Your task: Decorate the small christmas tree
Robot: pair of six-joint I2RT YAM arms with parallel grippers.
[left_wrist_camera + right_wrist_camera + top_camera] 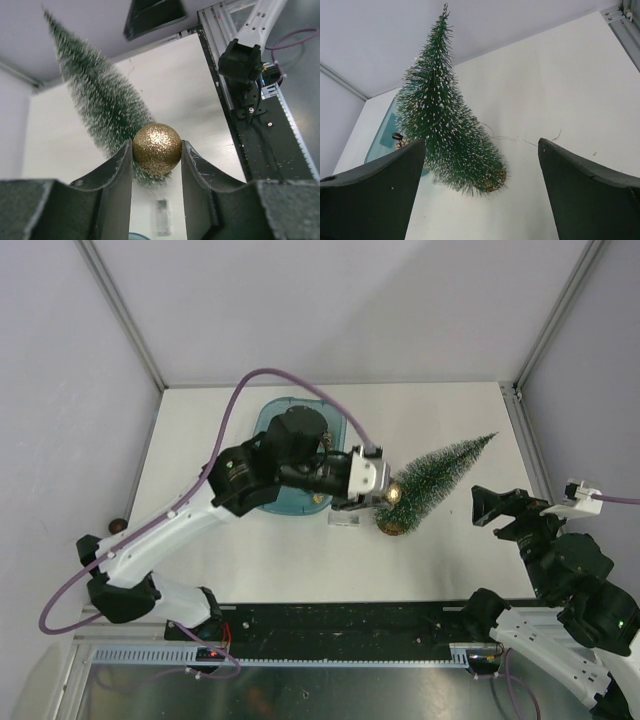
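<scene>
Now the left end effector clamps a gold ball beside the tree, likely light and tippy, best steadied at its base, while the right end effector gapes empty.

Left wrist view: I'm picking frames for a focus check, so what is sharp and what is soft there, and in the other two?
Left wrist: the gold ball is crisp, the tree behind slightly soft, the left fingers dark. Right wrist: tree crisp, right fingers almost black. Top: even light, faint shadows, a glint on the ball.
</scene>
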